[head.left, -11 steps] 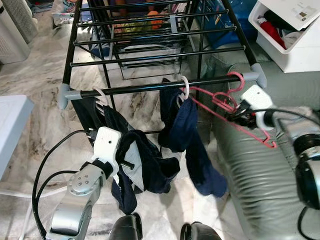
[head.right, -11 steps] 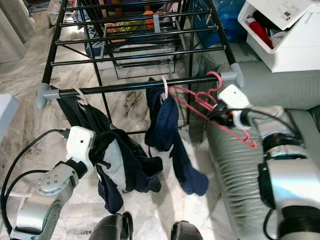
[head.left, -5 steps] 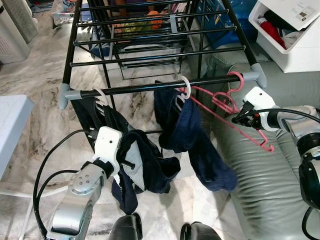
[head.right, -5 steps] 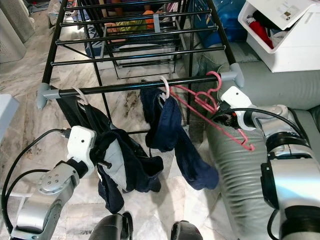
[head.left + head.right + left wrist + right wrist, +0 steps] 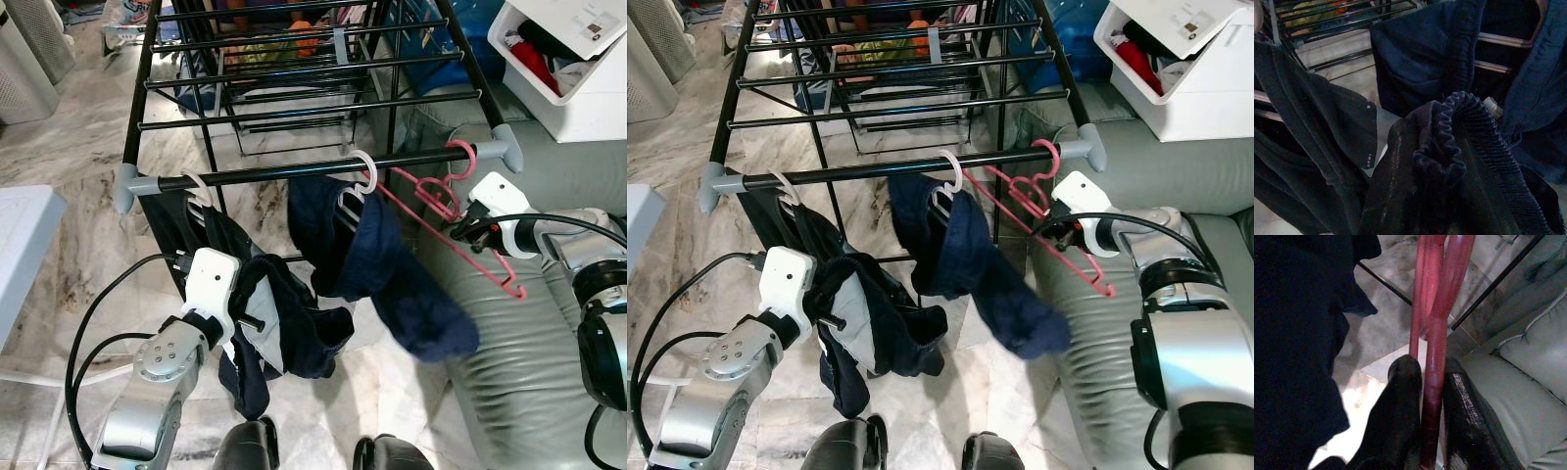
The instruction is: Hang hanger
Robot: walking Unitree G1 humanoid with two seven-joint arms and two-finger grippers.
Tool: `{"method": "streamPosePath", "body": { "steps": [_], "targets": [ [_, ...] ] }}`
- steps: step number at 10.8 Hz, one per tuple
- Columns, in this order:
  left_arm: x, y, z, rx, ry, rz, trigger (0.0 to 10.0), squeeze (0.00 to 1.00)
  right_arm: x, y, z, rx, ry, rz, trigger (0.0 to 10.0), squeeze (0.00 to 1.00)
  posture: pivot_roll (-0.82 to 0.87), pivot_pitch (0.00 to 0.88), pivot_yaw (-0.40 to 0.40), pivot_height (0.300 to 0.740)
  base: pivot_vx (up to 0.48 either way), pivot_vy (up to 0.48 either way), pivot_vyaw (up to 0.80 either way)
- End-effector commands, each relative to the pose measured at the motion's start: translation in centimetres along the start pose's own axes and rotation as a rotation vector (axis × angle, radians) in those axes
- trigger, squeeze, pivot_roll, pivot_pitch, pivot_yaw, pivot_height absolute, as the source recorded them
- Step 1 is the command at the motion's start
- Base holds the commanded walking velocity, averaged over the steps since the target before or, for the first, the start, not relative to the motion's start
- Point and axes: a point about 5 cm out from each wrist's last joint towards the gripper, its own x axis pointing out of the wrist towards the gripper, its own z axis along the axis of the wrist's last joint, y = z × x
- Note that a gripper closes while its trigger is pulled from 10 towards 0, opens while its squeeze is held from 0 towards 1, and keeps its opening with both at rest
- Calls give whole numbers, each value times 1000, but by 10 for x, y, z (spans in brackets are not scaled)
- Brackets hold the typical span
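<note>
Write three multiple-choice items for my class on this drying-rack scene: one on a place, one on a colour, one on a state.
1. Where is the hook of the pink hanger?
A. On the front rail of the drying rack
B. On the sofa
C. On the floor

2. What colour is the garment on the white hanger?
A. Red
B. Dark navy
C. White

3. What is the right gripper doing?
A. Hanging open and idle
B. Clamped on the pink hanger
C. Holding a sock

Answers: 1 A, the hook loops over the rail near its right end. 2 B, the cloth is dark blue throughout. 3 B, the right wrist view shows both fingers pressed against the pink bar.
</note>
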Motion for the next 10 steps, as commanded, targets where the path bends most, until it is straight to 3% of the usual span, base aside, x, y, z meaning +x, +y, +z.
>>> {"method": "streamPosePath", "body": {
  "steps": [1,7,10],
  "targets": [
    [0,0,0,7,2,-3,10000,0,0,0,-1,14,3,13,0,0,68,132,32,740,0,0,0],
    [5,0,1,14,-5,-10,10000,0,10,12,-9,59,-12,9,0,0,59,101,34,740,0,0,0],
    [11,6,8,32,-36,22,10000,0,17,6,15,208,-206,-227,0,0,39,97,27,740,0,0,0]
  ]
}}
